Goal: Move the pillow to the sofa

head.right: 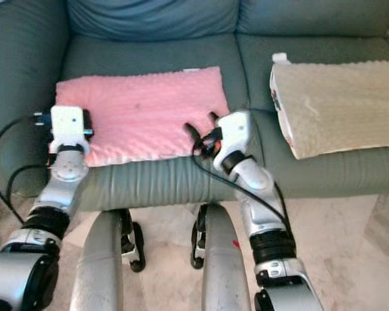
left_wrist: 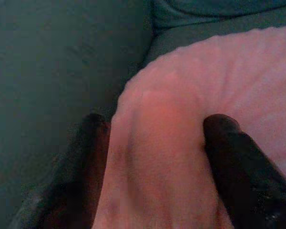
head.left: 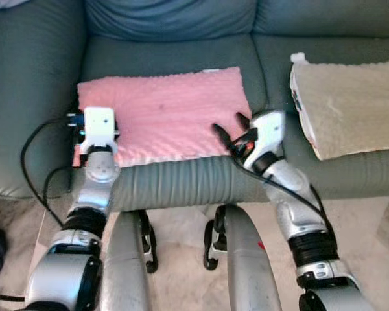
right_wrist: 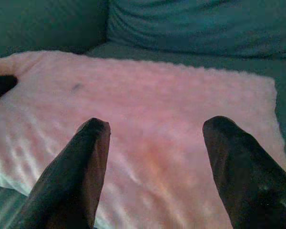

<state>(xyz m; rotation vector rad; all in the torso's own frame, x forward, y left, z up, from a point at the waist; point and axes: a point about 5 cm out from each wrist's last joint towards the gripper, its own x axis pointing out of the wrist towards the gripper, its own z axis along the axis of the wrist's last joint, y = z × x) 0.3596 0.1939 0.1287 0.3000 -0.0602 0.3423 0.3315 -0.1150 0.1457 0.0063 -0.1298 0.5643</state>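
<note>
- Sofa (head.left: 45,78): grey-green, armrest at far L, seat cushions across, back cushions up top.
- L gripper (left_wrist: 157,157): at pillow's L front corner, by the armrest. Wrist view shows the two black fingers (left_wrist: 243,162) spread w/ the pink corner bulging up between them; fabric touches both fingers, but it's not gripping the pillow corner. Black cable loops off the L wrist down over the sofa front.
- Pink pillow (head.left: 162,113): lies flat on the L seat cushion, front edge near the seat's front edge, small dark spot on top near the middle.
- R gripper (head.left: 228,129): at pillow's R front corner, fingers parted, tips over/at the pillow edge. R wrist view: both fingers spread above the pink surface w/ nothing between them — released.
- Beige pillow (head.left: 350,103): on the R seat cushion, apart from the pink one, white end panel facing L, front corner near the seat edge.
- Below: robot's silver legs, pale tiled floor (head.left: 181,227).
</note>
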